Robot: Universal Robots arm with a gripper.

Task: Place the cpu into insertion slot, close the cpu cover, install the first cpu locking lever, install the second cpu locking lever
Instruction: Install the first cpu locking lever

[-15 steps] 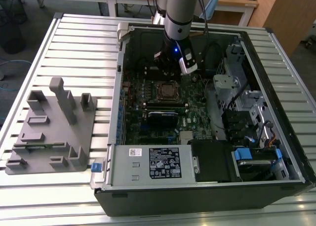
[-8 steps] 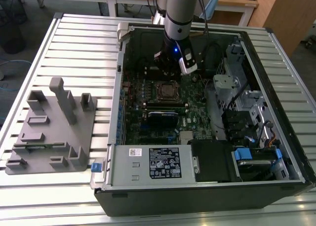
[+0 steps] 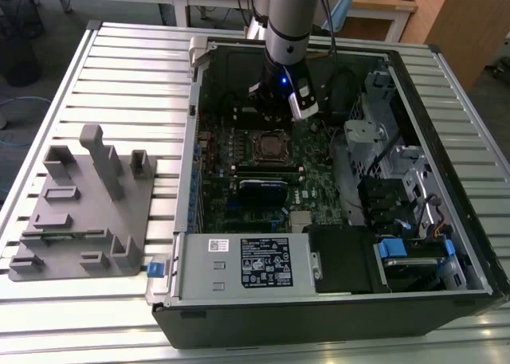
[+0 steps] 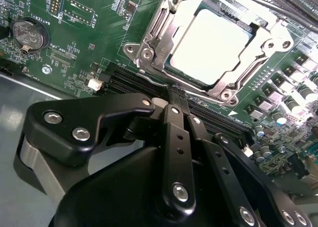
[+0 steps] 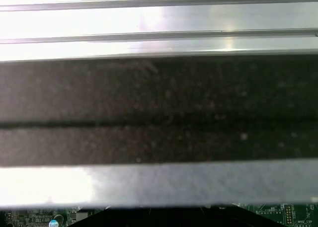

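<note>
The pincer (image 4: 175, 95) sits low over the motherboard. Its two black fingers (image 4: 174, 132) are drawn tight together with nothing gripped between them, and the tips stop just short of the insertion slot's near edge. Beneath those tips run the long black memory slots (image 4: 124, 82). And there's the cpu (image 4: 211, 45), pale silver top up, seated flat inside the insertion slot. The cpu cover (image 4: 166, 33) is folded down around it and frames the chip through its cut-out. Whether the locking levers beside the slot are latched, I can't tell. Well apart from the slot, off to one side, a round coin battery (image 4: 31, 33) sits on the green board. Out in the exterior view, the arm (image 3: 291, 21) drops into the open computer case (image 3: 319, 316), with the pincer just beyond the slot. Far from the slot, to the exterior view's left, a grey fixture (image 3: 88, 205) rests on the slatted table (image 3: 135, 69).
</note>
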